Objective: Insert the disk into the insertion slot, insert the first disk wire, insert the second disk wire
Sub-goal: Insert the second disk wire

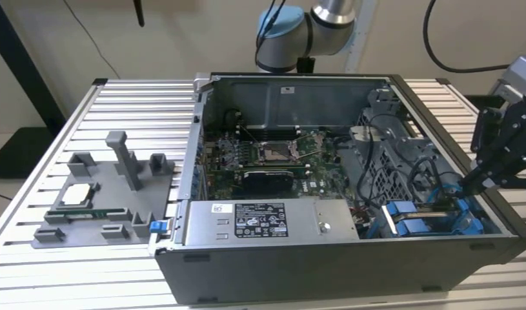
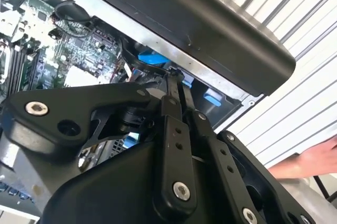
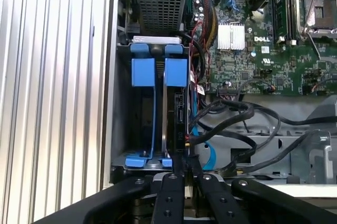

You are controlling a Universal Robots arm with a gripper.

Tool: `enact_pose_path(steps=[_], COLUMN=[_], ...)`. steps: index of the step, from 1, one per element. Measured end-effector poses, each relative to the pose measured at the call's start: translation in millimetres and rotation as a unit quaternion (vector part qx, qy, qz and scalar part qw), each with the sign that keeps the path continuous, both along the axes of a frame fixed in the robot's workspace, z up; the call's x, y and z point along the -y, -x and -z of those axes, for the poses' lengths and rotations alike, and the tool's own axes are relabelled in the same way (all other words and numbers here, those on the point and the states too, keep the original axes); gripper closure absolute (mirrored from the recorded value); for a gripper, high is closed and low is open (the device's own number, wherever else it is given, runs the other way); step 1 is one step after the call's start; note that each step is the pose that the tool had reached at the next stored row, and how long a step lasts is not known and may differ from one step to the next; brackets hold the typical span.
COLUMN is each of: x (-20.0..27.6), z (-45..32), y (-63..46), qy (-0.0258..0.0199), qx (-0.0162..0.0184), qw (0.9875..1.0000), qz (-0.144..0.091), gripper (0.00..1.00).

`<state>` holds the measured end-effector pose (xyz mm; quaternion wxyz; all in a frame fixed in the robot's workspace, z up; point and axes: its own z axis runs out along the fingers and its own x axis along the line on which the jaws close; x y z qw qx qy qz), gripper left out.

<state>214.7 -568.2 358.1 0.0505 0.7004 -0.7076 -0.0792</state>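
Observation:
The insertion slot (image 3: 120,129) is a bay of the grey drive cage (image 1: 482,226) with blue tabs, at the case's corner on the exterior view's right. The disk (image 3: 178,116) sits on edge in the bay nearer the motherboard, its blue carrier (image 3: 176,71) at the far end. My gripper (image 3: 182,165) hangs right at the disk's near end, fingers (image 2: 169,95) pressed together. In the exterior view the gripper (image 1: 468,185) dips into the case over the cage. A blue wire (image 3: 203,153) and black wires (image 3: 247,110) lie loose beside the disk.
The open case (image 1: 332,271) lies on a slatted table (image 1: 142,103). Inside it are the motherboard (image 1: 272,155) and a labelled power-supply box (image 1: 263,223). A grey fixture tray (image 1: 108,200) stands on the exterior view's left. A person's hand (image 2: 310,161) rests near the case.

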Motion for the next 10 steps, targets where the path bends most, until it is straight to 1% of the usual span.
enact_pose_path(steps=[4,10], x=[-0.3,-1.7], z=[-6.2,-18.0], y=[5.5,16.8], qy=[-0.0006,-0.0024], qx=[0.0,0.0], qw=[1.0,1.0], qz=[0.0,0.002], gripper=[1.0,1.0])
